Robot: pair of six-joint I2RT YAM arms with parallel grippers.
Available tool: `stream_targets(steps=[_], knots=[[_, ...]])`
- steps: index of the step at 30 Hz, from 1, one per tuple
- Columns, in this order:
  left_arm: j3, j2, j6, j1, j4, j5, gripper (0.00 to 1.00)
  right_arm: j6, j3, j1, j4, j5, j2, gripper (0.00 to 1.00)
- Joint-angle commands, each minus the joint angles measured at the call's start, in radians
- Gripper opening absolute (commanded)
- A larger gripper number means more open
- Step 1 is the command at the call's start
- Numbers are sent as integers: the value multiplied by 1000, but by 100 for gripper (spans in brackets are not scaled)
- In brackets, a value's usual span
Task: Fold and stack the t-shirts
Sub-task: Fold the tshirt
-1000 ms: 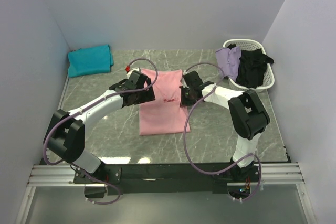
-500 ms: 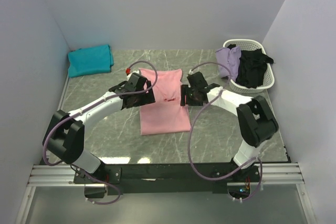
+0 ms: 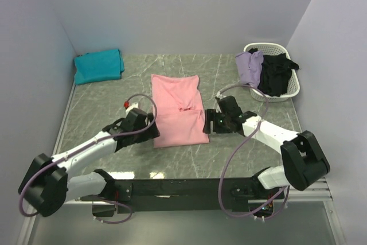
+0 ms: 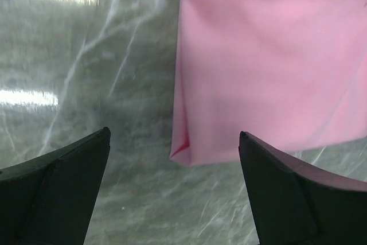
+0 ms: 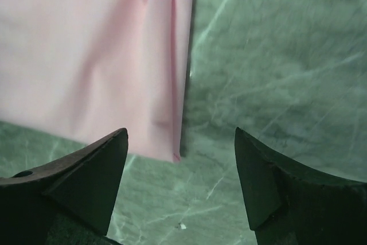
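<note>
A light pink t-shirt (image 3: pixel 178 110) lies flat mid-table as a long folded strip. My left gripper (image 3: pixel 155 129) hovers open at its near left corner, and the wrist view shows that corner (image 4: pixel 179 154) between the spread fingers (image 4: pixel 57 187) with nothing gripped. My right gripper (image 3: pixel 207 121) is open at the near right corner; the shirt's edge (image 5: pixel 172 113) lies between its fingers (image 5: pixel 275 182), apart from them. A folded teal t-shirt (image 3: pixel 98 65) sits at the back left. Lavender (image 3: pixel 250 66) and black (image 3: pixel 276 76) shirts are bunched in a basket.
The white basket (image 3: pixel 291 87) stands at the back right against the wall. Walls close in the marble table (image 3: pixel 114 98) on the left, back and right. A black rail (image 3: pixel 183 187) runs along the near edge by the arm bases.
Both arms have drawn back from the shirt's middle to its near corners. The right gripper has opened and let go of the cloth. The pink shirt now lies uncovered.
</note>
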Motion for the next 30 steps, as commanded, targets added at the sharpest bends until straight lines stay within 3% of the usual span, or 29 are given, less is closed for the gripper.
stream_targets(steps=[1,9,17,30], knots=[[-107,-134,-80,-26,146,45,100,32,-98,-30,103,-129,-90,82],[-223,-238,-117,-32,232,76,96,75,-185,-55,172,-236,-120,82],[-270,-172,-148,-36,265,97,95,89,-202,-56,211,-256,-85,82],[-346,-5,-154,-36,505,189,100,95,-214,-65,209,-250,-63,82]])
